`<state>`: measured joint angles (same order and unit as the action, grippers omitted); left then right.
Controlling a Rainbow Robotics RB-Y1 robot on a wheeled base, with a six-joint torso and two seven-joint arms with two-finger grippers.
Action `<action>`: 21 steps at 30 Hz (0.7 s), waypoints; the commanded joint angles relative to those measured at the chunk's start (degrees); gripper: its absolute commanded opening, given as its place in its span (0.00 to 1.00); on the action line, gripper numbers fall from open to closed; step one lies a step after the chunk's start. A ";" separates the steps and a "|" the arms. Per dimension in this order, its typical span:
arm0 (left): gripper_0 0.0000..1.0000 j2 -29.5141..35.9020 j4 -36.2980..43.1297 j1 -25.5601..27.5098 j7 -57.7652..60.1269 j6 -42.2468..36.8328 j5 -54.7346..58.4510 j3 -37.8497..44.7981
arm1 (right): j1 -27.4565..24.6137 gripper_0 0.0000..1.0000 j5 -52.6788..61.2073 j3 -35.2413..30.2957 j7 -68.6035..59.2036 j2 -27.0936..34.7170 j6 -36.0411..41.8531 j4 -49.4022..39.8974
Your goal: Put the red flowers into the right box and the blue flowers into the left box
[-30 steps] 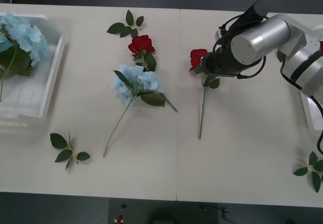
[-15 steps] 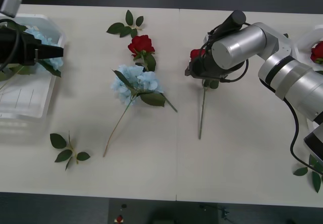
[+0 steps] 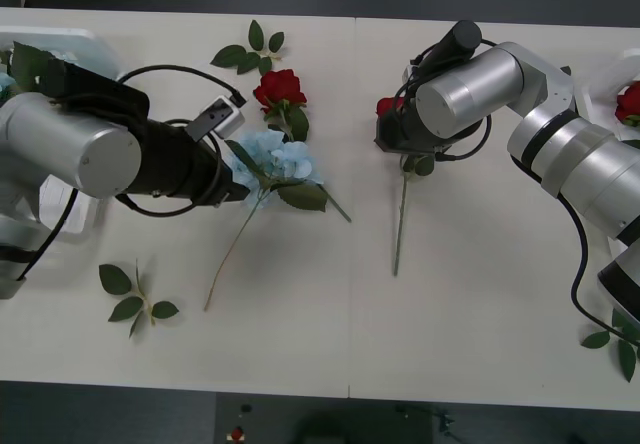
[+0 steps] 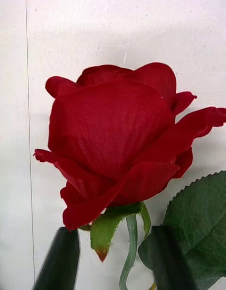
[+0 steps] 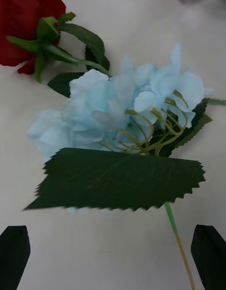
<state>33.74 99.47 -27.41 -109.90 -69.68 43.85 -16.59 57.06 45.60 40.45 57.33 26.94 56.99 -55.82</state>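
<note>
Right wrist view: right claw (image 4: 113,259) closing on velvety red rose's stem; left claw (image 5: 113,257) spread.

The flat white bench (image 3: 480,294) carries a pale blue hydrangea (image 3: 272,160) and two red roses (image 3: 280,88) mid-bench, loose green leaf sprigs (image 3: 135,294), and a white plastic tray (image 3: 60,36) far left.

Bright, even overhead light, soft shadows on the table (image 3: 480,294); wrist views slightly soft.

You are seeing a pale blue hydrangea (image 3: 272,160) lying mid-table, its stem trailing toward you. One red rose (image 3: 281,88) is lying just behind it, another (image 3: 390,107) lying to its right.
</note>
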 commanded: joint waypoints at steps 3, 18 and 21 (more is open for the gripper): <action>1.00 -4.47 -1.83 -0.45 -0.05 0.69 -10.63 -4.59 | 2.27 0.00 -0.87 0.07 -2.22 -0.84 -0.04 -0.51; 0.00 -8.34 -11.49 -0.45 1.53 7.90 -20.47 -11.09 | 2.27 1.00 -1.22 0.68 -2.04 -1.10 -0.66 -0.51; 0.00 -8.16 -11.23 -0.45 1.97 7.90 -19.77 -10.92 | 2.27 1.00 -1.22 2.26 -2.57 -1.19 -1.89 -0.51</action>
<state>25.16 87.14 -27.41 -109.88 -62.23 23.53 -28.23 57.06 44.79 40.72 57.32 26.93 56.80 -55.82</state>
